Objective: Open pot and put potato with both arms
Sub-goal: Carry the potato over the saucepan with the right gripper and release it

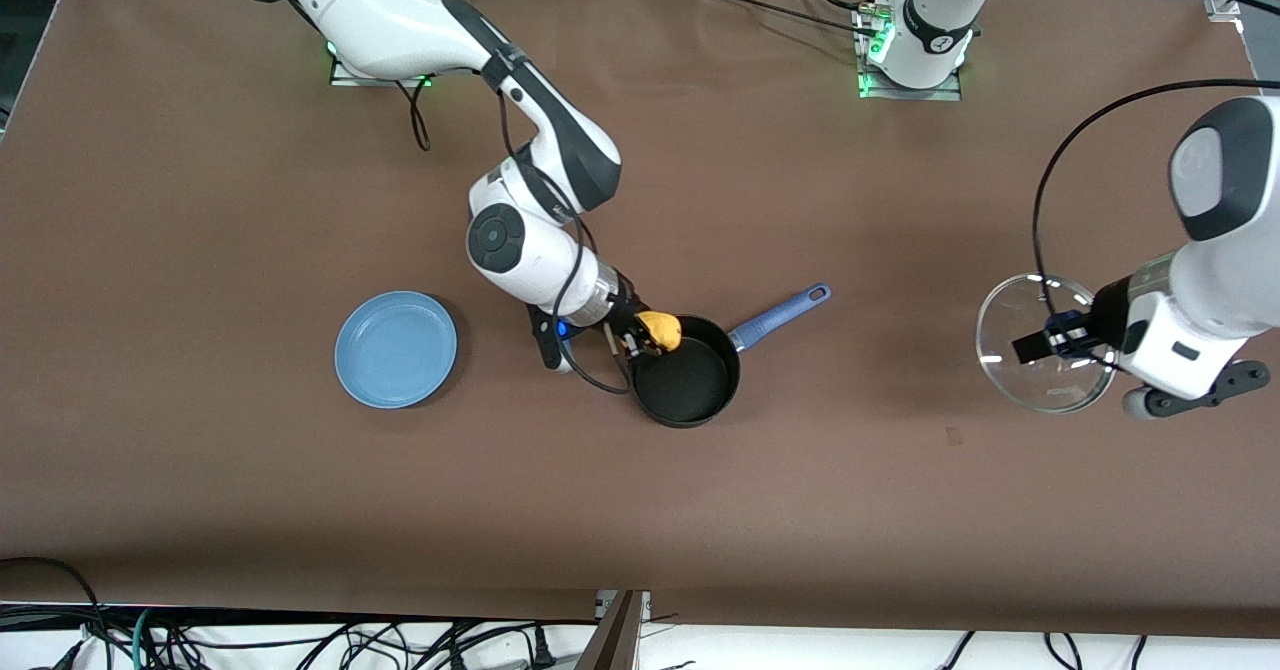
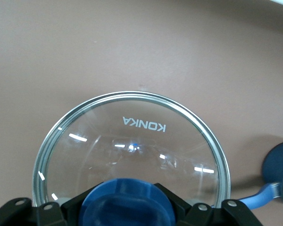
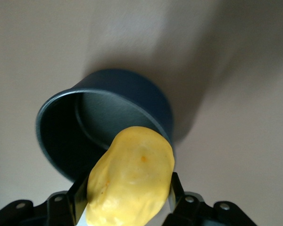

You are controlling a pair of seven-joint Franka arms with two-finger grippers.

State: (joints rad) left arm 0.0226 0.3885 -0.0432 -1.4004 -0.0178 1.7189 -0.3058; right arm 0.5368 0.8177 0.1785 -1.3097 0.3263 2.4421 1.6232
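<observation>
The black pot (image 1: 686, 382) stands open mid-table, its blue handle (image 1: 779, 314) pointing toward the left arm's end. My right gripper (image 1: 645, 335) is shut on the yellow potato (image 1: 661, 329) and holds it over the pot's rim. In the right wrist view the potato (image 3: 132, 181) sits between the fingers above the pot (image 3: 104, 122). My left gripper (image 1: 1050, 337) is shut on the blue knob (image 2: 127, 203) of the glass lid (image 1: 1045, 342) and holds it above the table at the left arm's end. The lid (image 2: 132, 141) fills the left wrist view.
A flat light-blue plate (image 1: 396, 348) lies on the brown table toward the right arm's end, beside the right arm's wrist. The pot's handle end (image 2: 278, 165) shows at the edge of the left wrist view. Cables hang along the table's near edge.
</observation>
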